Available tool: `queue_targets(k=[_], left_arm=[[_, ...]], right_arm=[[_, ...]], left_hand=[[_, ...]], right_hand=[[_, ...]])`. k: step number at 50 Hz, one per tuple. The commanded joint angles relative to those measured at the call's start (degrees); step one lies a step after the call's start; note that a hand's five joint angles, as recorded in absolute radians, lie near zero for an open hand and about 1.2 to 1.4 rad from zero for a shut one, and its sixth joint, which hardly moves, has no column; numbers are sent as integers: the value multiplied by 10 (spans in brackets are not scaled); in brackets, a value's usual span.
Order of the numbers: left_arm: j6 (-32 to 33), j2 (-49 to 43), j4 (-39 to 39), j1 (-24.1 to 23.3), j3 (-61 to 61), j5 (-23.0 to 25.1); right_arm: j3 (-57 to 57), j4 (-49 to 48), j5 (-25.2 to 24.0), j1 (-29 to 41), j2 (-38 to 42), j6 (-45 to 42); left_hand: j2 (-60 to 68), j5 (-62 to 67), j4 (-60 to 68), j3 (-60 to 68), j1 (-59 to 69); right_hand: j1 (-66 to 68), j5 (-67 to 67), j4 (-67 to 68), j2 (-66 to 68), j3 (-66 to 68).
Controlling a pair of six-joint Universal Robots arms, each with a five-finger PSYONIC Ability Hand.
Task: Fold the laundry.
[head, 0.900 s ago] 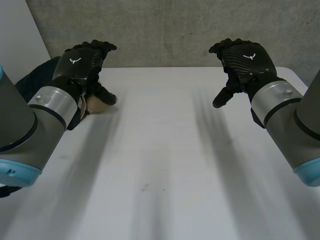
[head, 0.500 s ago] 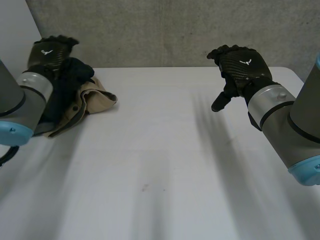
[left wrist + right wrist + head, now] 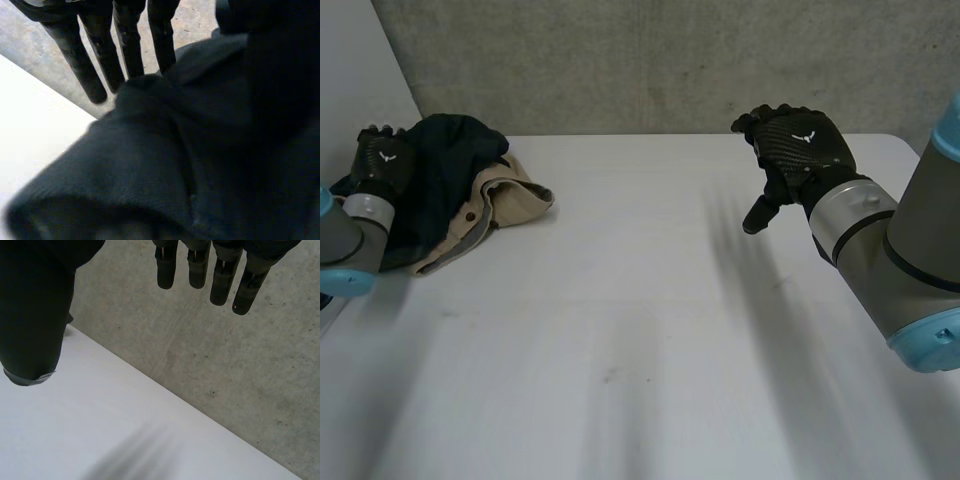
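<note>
Lying in a crumpled heap at the far left of the counter [image 3: 640, 300], the laundry [image 3: 460, 195] is 2 pieces: a navy garment [image 3: 445, 160] bunched on top of a beige garment [image 3: 515, 200], whose edge spills out to the right. Nothing is spread flat and no fold shows, so I judge the task to be at its very start: each piece has to be separated, laid out and folded.

The left hand [image 3: 380, 160] sits at the heap's left side, against the navy cloth. In its wrist view its fingers [image 3: 127, 45] stretch straight past the bunched cloth, released, pinching nothing that I can see. The right hand [image 3: 798, 148] hovers over the far right of the counter, well apart from the heap, its fingers [image 3: 222, 277] relaxed and holding nothing.

A concrete wall [image 3: 650, 60] stands behind. Nothing blocks the way; the tangle of the 2 pieces looks like the only hindrance.
</note>
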Motion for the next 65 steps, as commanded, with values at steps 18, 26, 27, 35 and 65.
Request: queue_targets(k=[18, 26, 27, 35, 65], left_arm=[[-282, 294, -29, -103, -151, 30], [-538, 485, -37, -207, -321, 93], [-551, 491, -35, -220, -339, 103], [-486, 431, -65, -320, -404, 137], [-362, 523, -166, -226, -511, 18]], right_arm=[[-3, 1, -1, -5, -6, 0], [-6, 1, 1, -12, -34, 0], [-8, 1, 1, -16, -35, 0], [-13, 3, 1, -41, -49, 1], [13, 142, -63, 32, 21, -144]], left_hand=[[593, 598, 596, 599, 585], [593, 598, 596, 599, 585], [593, 598, 596, 599, 585], [-105, -100, -102, -99, -112], [-93, -88, -90, -88, -101]], right_hand=[[-13, -39, -35, -27, -25], [-13, -39, -35, -27, -25], [-13, -39, -35, -27, -25], [-13, -39, -35, -27, -25], [-13, -39, -35, -27, -25]])
